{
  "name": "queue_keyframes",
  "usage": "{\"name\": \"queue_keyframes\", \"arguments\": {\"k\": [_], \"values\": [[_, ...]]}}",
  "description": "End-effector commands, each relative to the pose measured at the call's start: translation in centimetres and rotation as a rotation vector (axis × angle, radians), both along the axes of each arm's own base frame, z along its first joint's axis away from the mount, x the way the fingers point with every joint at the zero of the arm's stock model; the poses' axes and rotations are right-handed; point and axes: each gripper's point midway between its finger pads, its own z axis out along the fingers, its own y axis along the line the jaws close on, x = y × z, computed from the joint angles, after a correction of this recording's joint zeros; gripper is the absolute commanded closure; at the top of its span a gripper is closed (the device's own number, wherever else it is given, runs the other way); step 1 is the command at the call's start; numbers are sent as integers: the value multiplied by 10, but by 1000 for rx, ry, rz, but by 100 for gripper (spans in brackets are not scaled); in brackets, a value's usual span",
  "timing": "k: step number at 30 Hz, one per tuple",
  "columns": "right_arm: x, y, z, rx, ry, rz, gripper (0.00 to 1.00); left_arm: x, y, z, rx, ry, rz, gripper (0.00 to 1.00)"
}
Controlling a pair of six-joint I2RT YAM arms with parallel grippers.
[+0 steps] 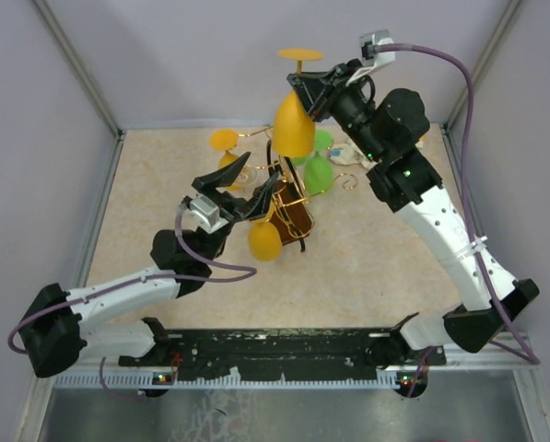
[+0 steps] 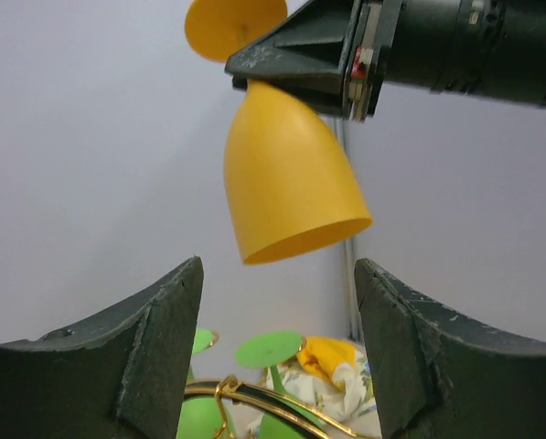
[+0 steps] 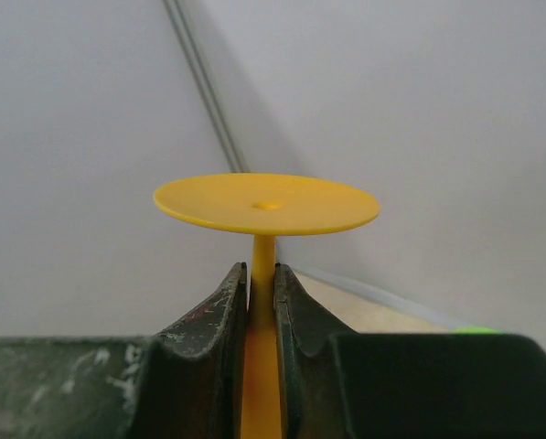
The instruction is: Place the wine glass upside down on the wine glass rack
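A yellow wine glass (image 1: 293, 127) hangs upside down in the air above the wine glass rack (image 1: 291, 214), a gold wire stand on a dark wooden base. My right gripper (image 1: 299, 83) is shut on its stem just under the round foot (image 3: 266, 203), and its fingers (image 3: 222, 302) press the stem from both sides. My left gripper (image 1: 245, 182) stands open, high above the rack's left side, apart from the glass. In the left wrist view the bowl (image 2: 286, 183) hangs mouth down above and between that gripper's (image 2: 277, 274) spread fingers, and the gold wire (image 2: 282, 402) shows below.
Two other yellow glasses (image 1: 264, 239) and green glasses (image 1: 319, 170) hang on the rack. A patterned white and yellow cloth (image 2: 337, 375) lies behind it near the back right corner. Grey walls close in the table on three sides.
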Motion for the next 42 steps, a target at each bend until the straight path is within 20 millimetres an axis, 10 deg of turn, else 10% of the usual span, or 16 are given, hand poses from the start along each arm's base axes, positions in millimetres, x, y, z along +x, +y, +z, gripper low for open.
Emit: {"name": "queue_keyframes", "arguments": {"k": [1,19,32,42], "values": [[-5,-58,35,-92,-107,-266,100,15,-7,-29,174,146,51,27],[-57,-166,-106,-462,121,-578,100,108,58,-30,278,589,233,26],[-77,-142,-190,-502,110,-389,100,116,76,-36,270,608,290,26],[-86,-134,-211,-388,-63,-355,100,121,76,-47,264,621,293,26]]}}
